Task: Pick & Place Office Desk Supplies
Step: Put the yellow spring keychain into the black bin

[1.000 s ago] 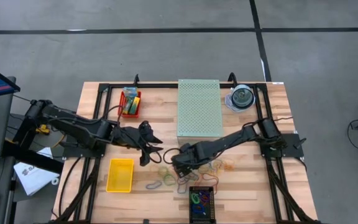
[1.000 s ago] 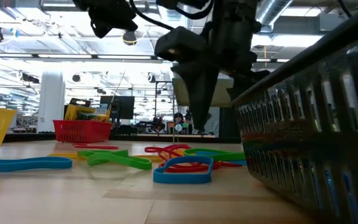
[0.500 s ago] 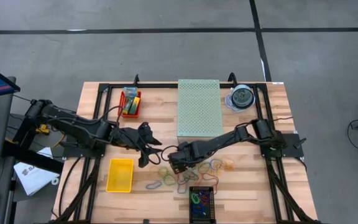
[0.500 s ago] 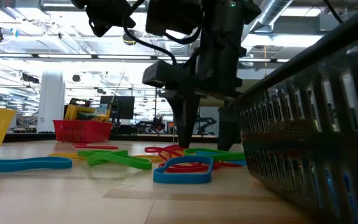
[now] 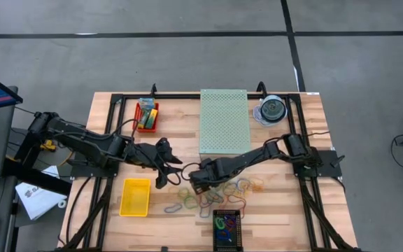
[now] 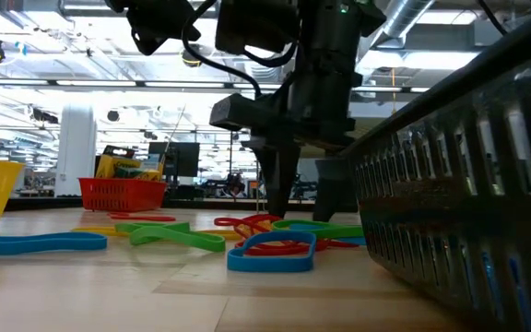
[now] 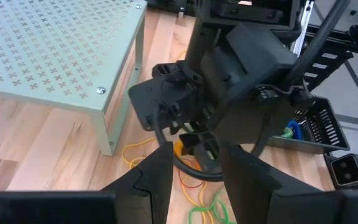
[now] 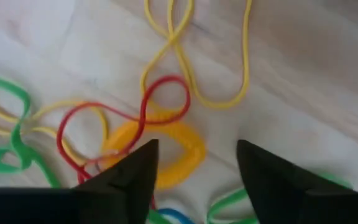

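Near the front middle of the wooden table [image 5: 278, 210], the right gripper [image 5: 196, 183] is down low over a scattered pile of rubber bands [image 5: 212, 196]. Its wrist view shows its two dark fingers [image 8: 132, 174] spread apart with a gap between them, hovering right above a thick orange band [image 8: 166, 152] that has a red band [image 8: 120, 118] looped across it and thin yellow bands [image 8: 191, 62] just beyond. Nothing is pinched between the fingers. From table height the same gripper [image 6: 293, 207] has its tips just about at the pile, with a blue band [image 6: 270, 258] and green bands [image 6: 178, 238] lying in front.

The left gripper [image 5: 161, 173] hangs just beside the right one, on its left, with its fingers [image 7: 157, 180] partly apart and nothing between them.

Other bits: a yellow bin [image 5: 135, 197] sits at the front left, a small red basket [image 5: 147, 116] at the back left holds the crayon boxes [image 5: 146, 112], and a black basket [image 5: 227, 229] at the front edge already has some bands in it. The pale green perforated box [image 5: 224, 121] sits at the back middle, with a clear disc case [image 5: 271, 110] beside it.
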Action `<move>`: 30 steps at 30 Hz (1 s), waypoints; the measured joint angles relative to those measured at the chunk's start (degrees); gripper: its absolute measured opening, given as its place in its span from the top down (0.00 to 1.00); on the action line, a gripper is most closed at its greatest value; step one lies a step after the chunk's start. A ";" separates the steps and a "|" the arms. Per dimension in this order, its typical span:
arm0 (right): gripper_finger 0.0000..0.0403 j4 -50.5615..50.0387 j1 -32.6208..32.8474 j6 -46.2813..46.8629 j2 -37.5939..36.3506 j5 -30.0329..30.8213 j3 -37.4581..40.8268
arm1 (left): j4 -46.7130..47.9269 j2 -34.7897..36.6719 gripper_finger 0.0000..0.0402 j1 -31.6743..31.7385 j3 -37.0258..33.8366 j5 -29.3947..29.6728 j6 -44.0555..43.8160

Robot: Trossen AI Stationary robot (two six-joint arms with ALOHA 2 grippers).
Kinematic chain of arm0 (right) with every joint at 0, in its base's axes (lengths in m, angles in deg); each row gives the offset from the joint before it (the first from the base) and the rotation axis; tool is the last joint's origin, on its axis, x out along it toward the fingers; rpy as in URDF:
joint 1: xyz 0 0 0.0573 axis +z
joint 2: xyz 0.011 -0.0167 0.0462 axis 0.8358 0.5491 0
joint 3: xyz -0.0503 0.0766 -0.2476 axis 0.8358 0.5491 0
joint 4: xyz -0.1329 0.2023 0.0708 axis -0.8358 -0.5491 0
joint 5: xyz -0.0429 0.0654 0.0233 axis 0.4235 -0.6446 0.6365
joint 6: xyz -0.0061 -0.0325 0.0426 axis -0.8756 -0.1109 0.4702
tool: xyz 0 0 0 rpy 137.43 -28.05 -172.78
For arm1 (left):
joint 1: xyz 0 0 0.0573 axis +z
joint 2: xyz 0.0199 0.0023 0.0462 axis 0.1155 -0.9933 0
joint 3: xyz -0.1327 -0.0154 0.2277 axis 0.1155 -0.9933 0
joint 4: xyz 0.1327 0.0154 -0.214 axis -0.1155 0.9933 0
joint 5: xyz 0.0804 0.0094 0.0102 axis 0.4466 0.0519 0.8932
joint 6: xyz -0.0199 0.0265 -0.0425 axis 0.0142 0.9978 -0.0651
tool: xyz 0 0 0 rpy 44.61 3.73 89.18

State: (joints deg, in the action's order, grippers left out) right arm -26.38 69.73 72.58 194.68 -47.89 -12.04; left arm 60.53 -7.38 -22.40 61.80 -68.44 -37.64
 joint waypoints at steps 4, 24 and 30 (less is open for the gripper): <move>0.68 2.76 0.03 -0.80 0.59 0.01 -0.02 | 0.00 0.00 0.68 0.00 0.00 -0.01 -0.14; 0.97 -4.84 1.16 -1.91 3.29 0.30 -5.13 | 0.22 -0.02 0.68 0.00 0.00 -2.66 -0.45; 0.98 -14.47 2.93 -2.72 3.24 3.25 -11.75 | 0.24 -0.02 0.68 0.00 0.00 -2.64 -0.38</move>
State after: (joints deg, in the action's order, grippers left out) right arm -40.85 72.66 69.86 197.92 -44.64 -23.80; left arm 60.78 -7.40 -22.40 61.80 -71.08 -38.02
